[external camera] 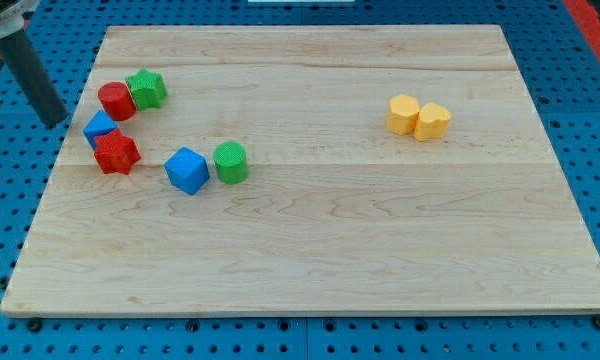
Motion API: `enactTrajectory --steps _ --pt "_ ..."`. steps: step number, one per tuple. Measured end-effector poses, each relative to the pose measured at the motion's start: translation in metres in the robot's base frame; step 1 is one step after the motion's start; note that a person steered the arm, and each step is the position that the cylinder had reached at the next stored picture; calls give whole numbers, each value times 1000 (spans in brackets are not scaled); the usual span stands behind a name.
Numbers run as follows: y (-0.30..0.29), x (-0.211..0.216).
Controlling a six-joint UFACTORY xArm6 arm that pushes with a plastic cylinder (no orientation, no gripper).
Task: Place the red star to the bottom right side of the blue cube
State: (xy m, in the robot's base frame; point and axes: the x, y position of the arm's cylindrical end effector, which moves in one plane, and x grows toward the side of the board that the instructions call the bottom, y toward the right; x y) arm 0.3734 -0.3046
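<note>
The red star lies near the board's left edge, touching a small blue block above it. The blue cube sits to the star's right, a short gap away, with a green cylinder touching its right side. My tip is at the view's left, just off the board's left edge, left of the small blue block and up-left of the red star, touching no block.
A red cylinder and a green star sit together above the small blue block. Two yellow blocks sit side by side at the upper right. The wooden board rests on a blue pegboard.
</note>
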Motion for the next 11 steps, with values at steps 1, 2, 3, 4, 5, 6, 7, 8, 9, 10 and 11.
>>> enactTrajectory --steps 1,2,3,4,5,6,7,8,9,10,11 --pt "0 5" --pt "10 14" --pt "19 19" --pt "22 33" --pt "65 39" --pt "100 56" --pt "119 102" --pt "158 133" --pt "193 153" --pt "160 143" --pt "188 120"
